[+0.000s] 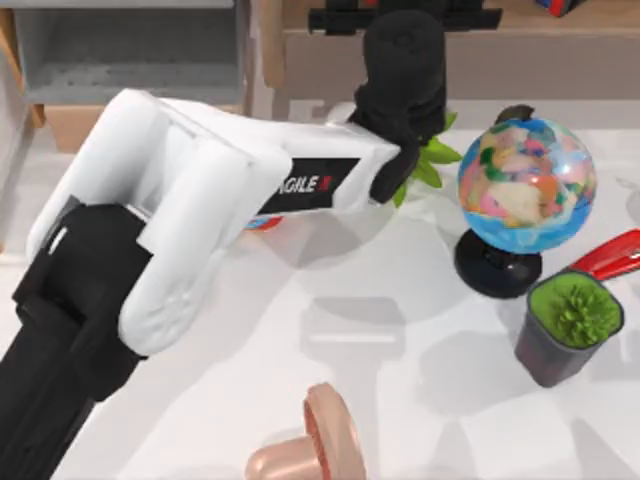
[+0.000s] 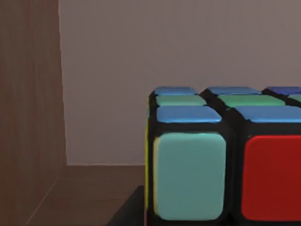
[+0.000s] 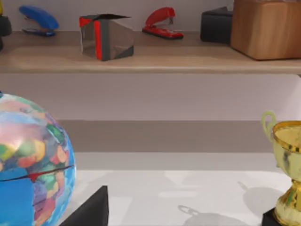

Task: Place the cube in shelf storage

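Note:
The cube looms close in the left wrist view, a black grid with blue, green, teal and red squares. It sits inside the shelf storage, with a wood side wall at one side and a taupe back wall behind. My left gripper reaches across the table over the shelf's tan board and is shut on the cube. One dark finger lies against the cube's side. In the top view the gripper hides the cube. A dark edge of my right gripper shows near the globe, facing the shelf board.
The globe stands right of my left arm, with a potted green plant and a red stapler beyond. A copper-pink object lies at the front. A grey-lined compartment is back left. A gold trophy stands near the shelf.

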